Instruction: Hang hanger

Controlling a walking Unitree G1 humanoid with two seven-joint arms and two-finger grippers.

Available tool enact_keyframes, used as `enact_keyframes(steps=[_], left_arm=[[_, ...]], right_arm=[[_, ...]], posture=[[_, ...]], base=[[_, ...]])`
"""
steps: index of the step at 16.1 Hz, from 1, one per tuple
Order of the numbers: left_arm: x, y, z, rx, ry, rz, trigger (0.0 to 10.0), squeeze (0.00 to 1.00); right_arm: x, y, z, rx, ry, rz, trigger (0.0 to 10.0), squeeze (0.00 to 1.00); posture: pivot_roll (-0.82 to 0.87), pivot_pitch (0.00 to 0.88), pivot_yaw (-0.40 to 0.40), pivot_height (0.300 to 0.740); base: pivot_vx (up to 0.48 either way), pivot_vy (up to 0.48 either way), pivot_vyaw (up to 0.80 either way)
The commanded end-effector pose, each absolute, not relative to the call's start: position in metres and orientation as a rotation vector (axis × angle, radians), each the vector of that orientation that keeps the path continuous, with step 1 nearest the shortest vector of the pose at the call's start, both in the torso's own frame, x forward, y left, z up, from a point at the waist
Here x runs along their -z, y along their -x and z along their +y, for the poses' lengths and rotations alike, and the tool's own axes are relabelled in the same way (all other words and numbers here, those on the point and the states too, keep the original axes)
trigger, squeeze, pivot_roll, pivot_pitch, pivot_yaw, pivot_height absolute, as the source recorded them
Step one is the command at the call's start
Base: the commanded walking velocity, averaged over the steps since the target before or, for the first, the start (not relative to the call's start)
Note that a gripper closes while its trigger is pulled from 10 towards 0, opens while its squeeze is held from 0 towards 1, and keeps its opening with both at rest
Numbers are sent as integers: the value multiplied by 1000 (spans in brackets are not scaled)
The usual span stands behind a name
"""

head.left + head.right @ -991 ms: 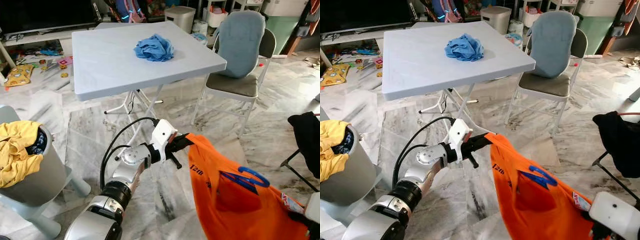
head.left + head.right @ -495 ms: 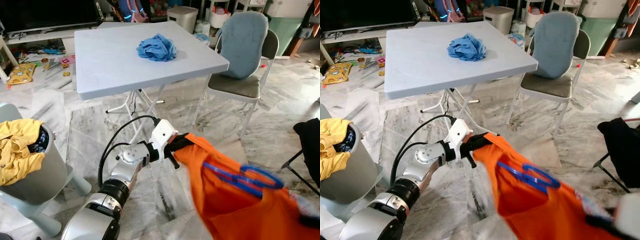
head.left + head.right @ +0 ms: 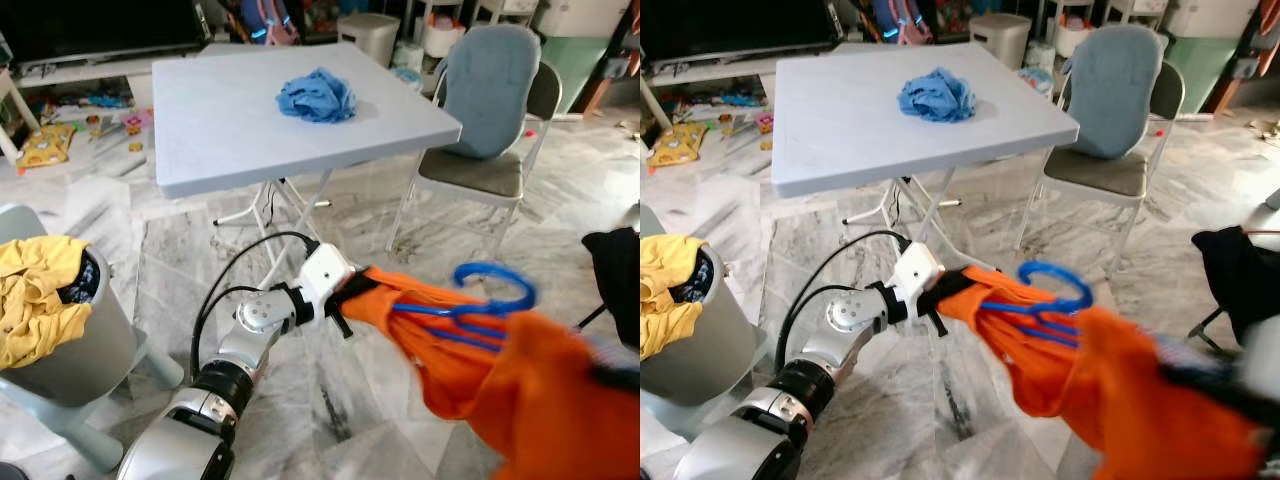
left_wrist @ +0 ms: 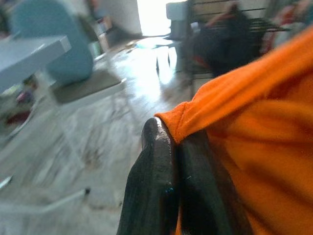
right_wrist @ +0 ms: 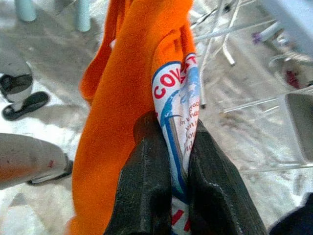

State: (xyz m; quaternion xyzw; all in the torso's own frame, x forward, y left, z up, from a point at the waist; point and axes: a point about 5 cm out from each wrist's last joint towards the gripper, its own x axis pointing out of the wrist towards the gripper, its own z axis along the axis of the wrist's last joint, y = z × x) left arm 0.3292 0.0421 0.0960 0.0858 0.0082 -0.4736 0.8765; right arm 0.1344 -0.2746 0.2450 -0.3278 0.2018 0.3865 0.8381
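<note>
An orange shirt (image 3: 470, 370) hangs stretched between my two grippers above the marble floor. My left gripper (image 3: 347, 292) is shut on one edge of the shirt, and the fabric is pinched between its black fingers (image 4: 156, 161). A blue hanger (image 3: 492, 287) sits inside the shirt with its hook sticking up out of the opening. My right gripper (image 5: 172, 142) is shut on the shirt's printed white and blue part. It sits low on the right, blurred.
A grey folding table (image 3: 230, 130) with a crumpled blue cloth (image 3: 317, 95) stands ahead, with a padded chair (image 3: 485, 170) to its right. A grey basket (image 3: 70, 360) of yellow clothes is at the left. A black garment (image 3: 615, 270) hangs at the right edge.
The right end of the shirt has risen, so the shirt now lies stretched rather than hanging. The hanger's hook has come up out of the opening. The left gripper holds about the same place.
</note>
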Motion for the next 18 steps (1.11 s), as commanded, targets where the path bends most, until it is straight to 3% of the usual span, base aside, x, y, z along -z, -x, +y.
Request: enact_keyframes(steps=[1, 6, 10, 13, 18], left_arm=[[-102, -339, 49, 911, -169, 29, 10000, 1000], [-123, -360, 74, 680, -216, -55, 10000, 1000], [-141, -367, 73, 570, -208, -155, 10000, 1000], [-122, -361, 71, 577, -191, -79, 10000, 1000], [-114, -350, 50, 651, -134, -68, 10000, 1000]], right_arm=[[-231, -140, -272, -789, 676, 419, 10000, 0], [-191, -152, -272, -714, 668, 502, 10000, 0], [-174, -175, -279, -521, 726, 520, 10000, 0], [-192, -180, -264, -558, 611, 411, 10000, 0], [-212, -209, -262, -379, 547, 276, 10000, 0]], posture=[[-98, 0, -37, 740], [-82, 0, -42, 740], [-80, 0, -41, 740], [-90, 0, -42, 740], [-95, 0, -41, 740]], base=[[0, 0, 0], [0, 0, 0], [0, 0, 0], [0, 0, 0], [0, 0, 0]])
